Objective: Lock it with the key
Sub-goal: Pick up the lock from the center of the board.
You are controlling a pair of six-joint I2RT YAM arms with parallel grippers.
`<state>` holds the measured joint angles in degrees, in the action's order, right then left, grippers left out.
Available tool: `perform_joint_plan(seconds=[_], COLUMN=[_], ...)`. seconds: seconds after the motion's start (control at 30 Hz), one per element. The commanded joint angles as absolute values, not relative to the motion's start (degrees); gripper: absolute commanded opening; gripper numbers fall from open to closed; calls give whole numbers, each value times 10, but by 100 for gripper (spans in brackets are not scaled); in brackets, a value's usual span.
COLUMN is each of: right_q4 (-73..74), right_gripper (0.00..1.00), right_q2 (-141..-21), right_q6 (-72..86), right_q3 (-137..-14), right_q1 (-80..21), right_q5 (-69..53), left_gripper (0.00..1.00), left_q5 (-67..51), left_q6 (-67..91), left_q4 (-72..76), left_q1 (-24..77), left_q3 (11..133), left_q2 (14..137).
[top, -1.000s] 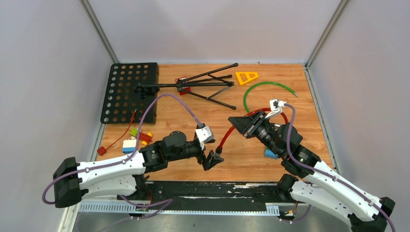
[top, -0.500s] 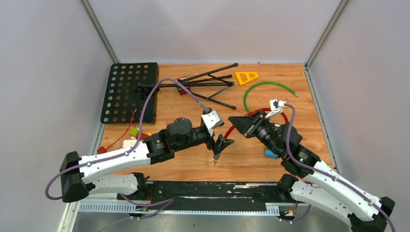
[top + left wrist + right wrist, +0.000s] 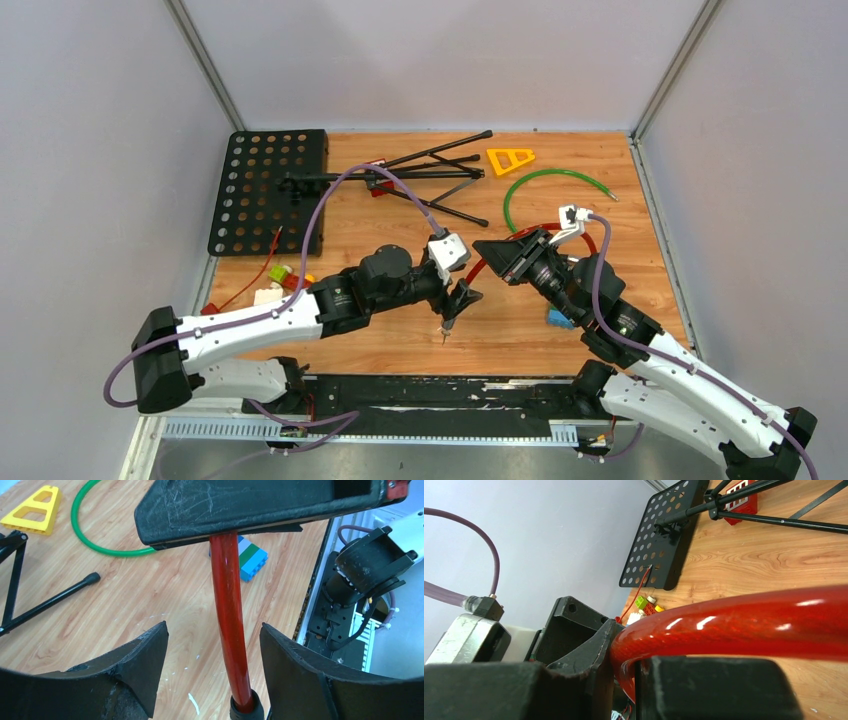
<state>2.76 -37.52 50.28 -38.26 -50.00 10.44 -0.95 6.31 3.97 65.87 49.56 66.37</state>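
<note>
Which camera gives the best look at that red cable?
The left wrist view: the red cable runs unhidden from the open left pincer up into the right pincer. The top view shows only short arcs of it; the right wrist view, a close cropped curve.

The counter is evenly, brightly lit; glare streaks are seen on the red cable lock; the left claw is blurred up close.
</note>
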Motion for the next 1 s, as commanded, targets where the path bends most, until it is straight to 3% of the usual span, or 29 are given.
perform_joint_plan(seconds=[0.0,0.1,0.2,0.33,0.4,0.67,0.7,0.83,0.97], right_q4=[-4,-3,-3,-2,-2,19,19,37,62], right_gripper=[0,0,0,0,0,3,6,34,50], right_q2=[-367,-366,-365,-365,-364,-365,-366,-370,-363], right_q6=[502,499,499,501,501,501,498,485,467], right_q3=[-387,-388,-388,-387,-387,-388,-390,-404,-418], right_q1=[-498,-498,-498,-498,-498,-498,-498,-498,-498], right_q5=[113,113,114,115,116,118,115,106,104], left_gripper=[73,66,51,15,2,0,0,0,0], left_q5=[-9,-8,-3,23,48,109,115,98,108], left_q6=[77,85,90,104,116,125,123,98,80], left_q4=[45,46,48,53,46,26,28,50,44], left_q1=[657,657,657,657,657,657,657,657,657], left_q3=[505,502,501,501,505,506,503,492,489], left_q2=[671,672,673,675,677,672,667,645,626])
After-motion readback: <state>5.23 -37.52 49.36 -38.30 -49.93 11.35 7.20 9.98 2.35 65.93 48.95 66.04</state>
